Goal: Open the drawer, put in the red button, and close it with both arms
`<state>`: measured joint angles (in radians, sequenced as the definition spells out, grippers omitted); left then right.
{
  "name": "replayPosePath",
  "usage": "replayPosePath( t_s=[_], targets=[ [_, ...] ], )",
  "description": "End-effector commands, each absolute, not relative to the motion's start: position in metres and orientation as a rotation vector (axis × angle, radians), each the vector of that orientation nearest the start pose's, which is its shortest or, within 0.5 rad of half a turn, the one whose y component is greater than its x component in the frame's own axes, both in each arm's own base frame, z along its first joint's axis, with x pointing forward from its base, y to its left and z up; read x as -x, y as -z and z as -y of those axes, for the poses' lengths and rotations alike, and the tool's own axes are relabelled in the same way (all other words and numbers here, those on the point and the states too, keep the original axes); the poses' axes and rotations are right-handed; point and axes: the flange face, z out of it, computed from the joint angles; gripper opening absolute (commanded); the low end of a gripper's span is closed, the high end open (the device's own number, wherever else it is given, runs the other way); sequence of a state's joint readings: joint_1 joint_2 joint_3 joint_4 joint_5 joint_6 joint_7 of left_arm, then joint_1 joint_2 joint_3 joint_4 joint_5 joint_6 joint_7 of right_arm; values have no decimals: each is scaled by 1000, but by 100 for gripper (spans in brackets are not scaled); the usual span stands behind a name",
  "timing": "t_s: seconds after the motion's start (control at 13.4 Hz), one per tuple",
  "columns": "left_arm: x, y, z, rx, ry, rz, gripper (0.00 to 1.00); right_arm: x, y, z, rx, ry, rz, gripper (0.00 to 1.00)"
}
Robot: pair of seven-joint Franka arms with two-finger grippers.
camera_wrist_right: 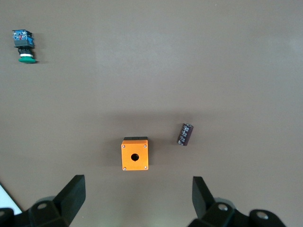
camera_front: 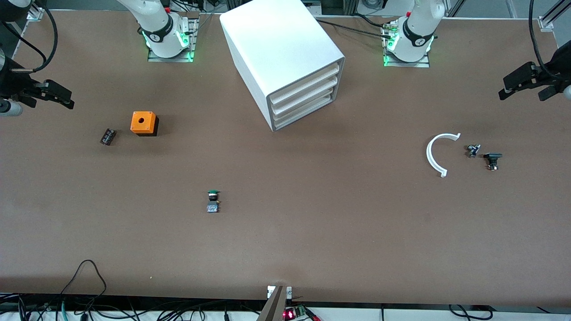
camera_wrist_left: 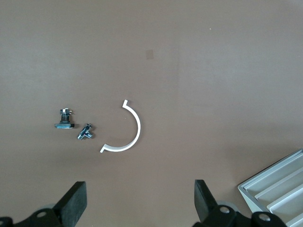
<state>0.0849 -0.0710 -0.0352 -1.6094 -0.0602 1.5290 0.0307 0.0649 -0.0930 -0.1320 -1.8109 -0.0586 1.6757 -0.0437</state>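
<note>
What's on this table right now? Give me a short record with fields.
cabinet: white, three drawer fronts, all shut
lowest drawer: closed
red button: not seen
green button: on table, nearest front camera
orange box: beside dark cylinder
white arc: beside two small parts
left gripper: open, over white arc
right gripper: open, over orange box

A wide brown table [camera_front: 312,232] fills the room's middle, evenly lit; dark cables [camera_front: 84,285] trail along its camera-side edge.
</note>
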Motion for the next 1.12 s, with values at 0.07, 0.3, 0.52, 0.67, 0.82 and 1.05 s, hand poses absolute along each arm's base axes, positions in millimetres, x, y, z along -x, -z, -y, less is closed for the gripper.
replayPosePath(
  t_s=[0.07, 0.3, 0.52, 0.67, 0.82, 1.05],
  targets=[
    [-532, -653, -17, 3178, 5, -4, 100, -511, -573, 45, 3159, -60, -11, 100],
    [-536, -645, -19, 3180, -19, 1, 100, -511, -573, 45, 3159, -57, -11, 100],
    [-537, -642, -24, 3181, -31, 16, 100, -513, -574, 46, 3160, -52, -14, 100],
    [-537, -642, -23, 3181, -31, 14, 100, -512, -574, 47, 3159, -57, -18, 100],
    [-537, -641, -25, 3181, -34, 19, 100, -512, -575, 47, 3159, -55, -21, 100],
    [-538, -641, -24, 3181, -34, 16, 100, -512, -574, 47, 3159, -60, -19, 100]
  ],
)
